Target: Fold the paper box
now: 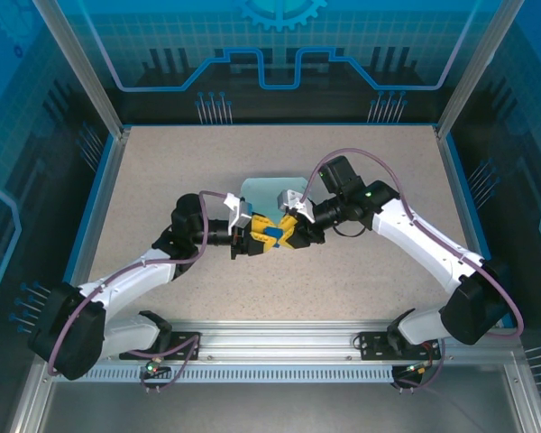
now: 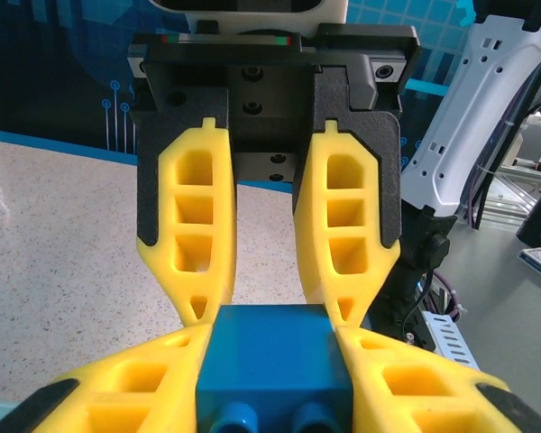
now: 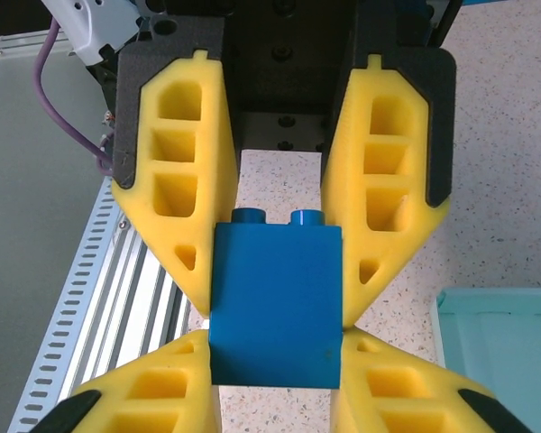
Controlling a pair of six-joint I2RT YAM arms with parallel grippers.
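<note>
The paper box (image 1: 269, 191) is a pale blue-green open box lying on the table just behind both grippers; its corner (image 3: 498, 354) shows at the lower right of the right wrist view. Neither gripper touches it. My left gripper (image 1: 257, 234) and right gripper (image 1: 290, 229) meet tip to tip in the middle of the table. Both are shut on one small dark blue studded brick (image 1: 272, 234) from opposite sides. In the left wrist view the brick (image 2: 275, 361) sits between my left gripper (image 2: 275, 329) and the facing fingers (image 2: 198, 216). The right gripper (image 3: 275, 338) pinches the brick (image 3: 275, 302) at its lower end.
The speckled beige tabletop (image 1: 162, 171) is bounded by blue walls and aluminium posts (image 1: 99, 99). A slotted metal rail (image 1: 279, 347) runs along the near edge, where the arm bases stand. Purple cables (image 1: 334, 158) loop over the right arm.
</note>
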